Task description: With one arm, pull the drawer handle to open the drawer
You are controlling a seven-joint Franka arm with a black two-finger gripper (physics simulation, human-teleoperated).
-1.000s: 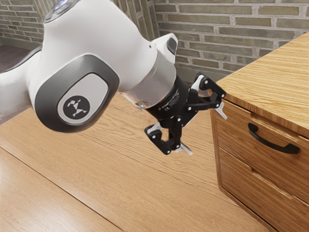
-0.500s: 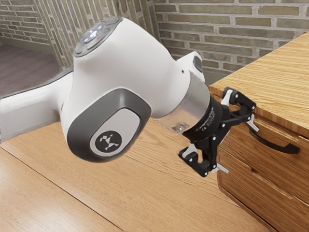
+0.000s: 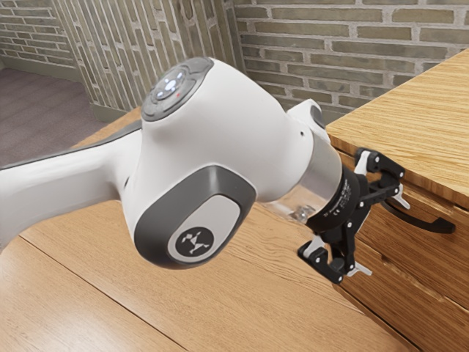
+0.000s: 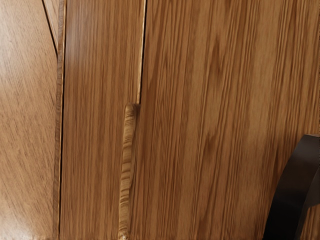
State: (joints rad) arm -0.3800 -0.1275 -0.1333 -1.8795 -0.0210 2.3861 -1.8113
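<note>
The wooden cabinet [image 3: 421, 121] stands at the exterior view's right, with its upper drawer [image 3: 429, 253] looking flush with the front. A black curved handle [image 3: 431, 221] is fixed on that drawer front. My black gripper [image 3: 379, 235] is open, its fingers spread wide right against the drawer front. The upper fingertip [image 3: 399, 198] sits at the handle's near end; the lower one [image 3: 358, 270] hangs near the seam below. In the wrist view the drawer's wood grain is very close, and the handle [image 4: 295, 195] shows as a dark bar off to one side of my hand.
A lower drawer [image 3: 410, 312] sits beneath the upper one. The cabinet rests on a wooden table [image 3: 110, 293]. A brick wall [image 3: 352, 44] runs behind. My large white arm [image 3: 220, 176] spans the exterior view's left and middle.
My arm has swung toward the exterior view's right, carrying the open gripper from mid-table up to the drawer front. The drawer has not moved.
</note>
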